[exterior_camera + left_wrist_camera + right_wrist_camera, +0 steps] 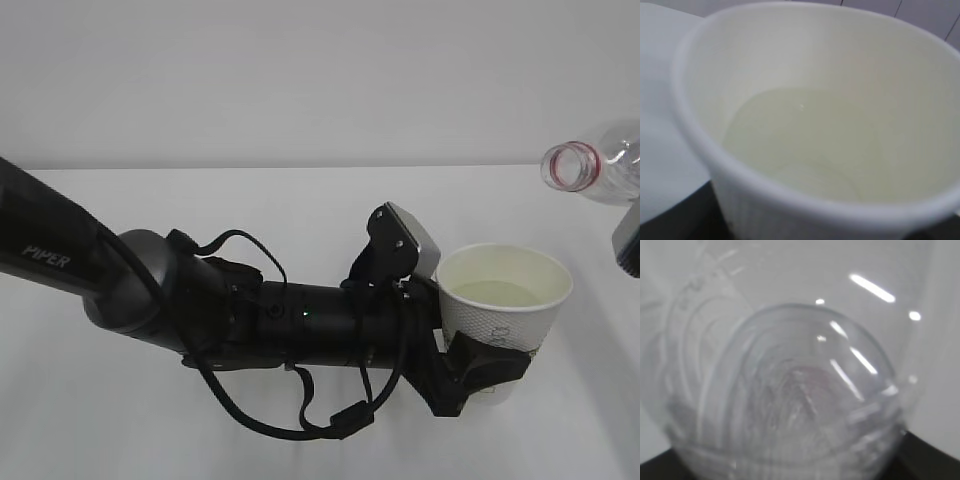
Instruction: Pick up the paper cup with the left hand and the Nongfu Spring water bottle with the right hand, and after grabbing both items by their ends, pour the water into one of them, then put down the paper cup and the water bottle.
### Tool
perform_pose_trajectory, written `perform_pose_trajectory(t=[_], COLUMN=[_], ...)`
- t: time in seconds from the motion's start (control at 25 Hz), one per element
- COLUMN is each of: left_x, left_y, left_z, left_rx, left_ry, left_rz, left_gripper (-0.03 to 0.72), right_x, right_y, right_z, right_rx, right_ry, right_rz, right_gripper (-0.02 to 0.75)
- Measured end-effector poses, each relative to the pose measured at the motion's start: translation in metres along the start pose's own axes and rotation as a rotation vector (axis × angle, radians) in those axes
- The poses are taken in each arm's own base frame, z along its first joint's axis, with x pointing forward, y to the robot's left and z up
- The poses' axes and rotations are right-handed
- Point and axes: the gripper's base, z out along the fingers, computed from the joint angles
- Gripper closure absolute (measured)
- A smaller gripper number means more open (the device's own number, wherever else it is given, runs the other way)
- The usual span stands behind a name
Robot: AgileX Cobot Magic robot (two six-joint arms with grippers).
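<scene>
The paper cup (pixel 503 297) is held above the table, upright, with my left gripper (pixel 492 358) shut on its lower part. A pale pool of water (pixel 500 293) lies inside it. In the left wrist view the paper cup (pixel 815 90) fills the frame, with the water (pixel 800 145) at its bottom. The clear water bottle (pixel 598 165) hangs at the top right, lying almost level above and to the right of the cup. Its open mouth and red neck ring point left. No stream shows. In the right wrist view the bottle's ribbed base (pixel 800 400) fills the frame, with my right gripper shut on it.
The white table (pixel 250 210) runs back to a plain white wall (pixel 300 70). My left arm (pixel 150 285) stretches across from the left with a cable loop (pixel 300 420) hanging below it. A black part of the right hand (pixel 628 240) shows at the right edge.
</scene>
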Motion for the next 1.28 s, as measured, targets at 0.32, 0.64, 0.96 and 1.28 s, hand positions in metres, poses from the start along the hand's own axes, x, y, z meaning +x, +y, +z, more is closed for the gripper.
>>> perform_pose_trajectory(t=[0.32, 0.64, 0.96, 1.28], left_x=[0.0001, 0.0002, 0.0004, 0.0005], left_y=[0.0001, 0.0002, 0.0003, 0.0004], left_z=[0.0000, 0.0000, 0.0000, 0.0000], left_rx=[-0.001, -0.002, -0.003, -0.004], left_ry=[0.001, 0.003, 0.004, 0.006], left_rz=[0.000, 0.000, 0.000, 0.000], left_gripper=[0.179, 0.179, 0.179, 0.179], right_x=[0.0000, 0.0000, -0.0001, -0.0001], right_y=[0.0000, 0.0000, 0.0000, 0.0000], right_z=[0.0000, 0.0000, 0.0000, 0.0000], right_rx=[0.000, 0.000, -0.001, -0.001], right_ry=[0.000, 0.000, -0.001, -0.001], right_rz=[0.084, 0.128, 0.347, 0.530], right_gripper=[0.276, 0.277, 0.277, 0.277])
